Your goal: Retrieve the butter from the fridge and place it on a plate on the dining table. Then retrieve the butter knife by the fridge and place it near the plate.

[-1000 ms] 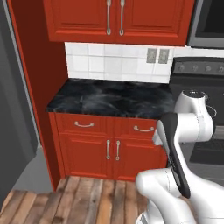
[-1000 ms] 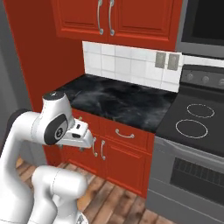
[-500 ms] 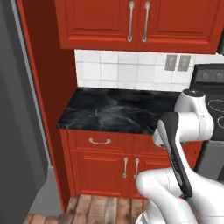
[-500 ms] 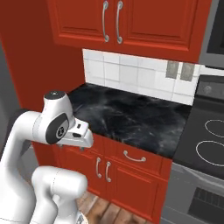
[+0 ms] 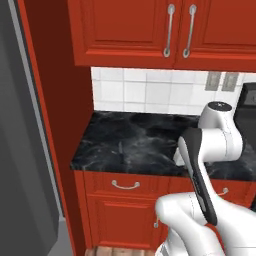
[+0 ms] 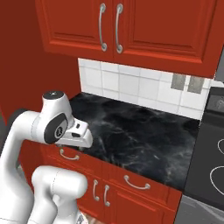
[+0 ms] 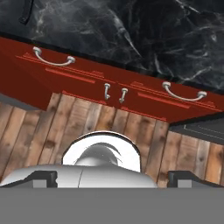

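While the tool (image 7: 113, 178) carries nothing, its two dark fingertips (image 7: 43, 177) stand wide apart at the low corners of the hand view, looking down on the wood floor (image 7: 26, 131) and the red drawer fronts (image 7: 87, 78).

Item, arm: single white arm, folded close in front of the base, hand held above counter height before the drawers.

Item, tabletop (image 5: 150, 145): black white-veined marble, directly ahead of the tool and below it.

Item, butter knife (image 5: 120, 147): a slim dark sliver on the marble, taken to be the knife. It lies toward the fridge end of the tabletop, with its long axis running roughly front to back. In the hand view a dark slim thing (image 7: 26, 13) at the upper left, above the left drawer handle (image 7: 52, 57), is probably the same piece.

Item, fridge (image 5: 20, 160): plain grey face at far left, past the tall red side panel (image 5: 60, 125). It is left of the arm and well apart from the tool. The base must go left before any reach.

Item, butter: by the task, inside the fridge; its exact place cannot be told.

Item, surroundings: red upper cabinets (image 5: 150, 30), white tiles (image 5: 150, 92), two grey outlets (image 5: 220, 81), stove (image 6: 210, 144) on the right.

Item, writing: none legible; a small round mark (image 6: 57, 131) on the arm joint is too small to read.
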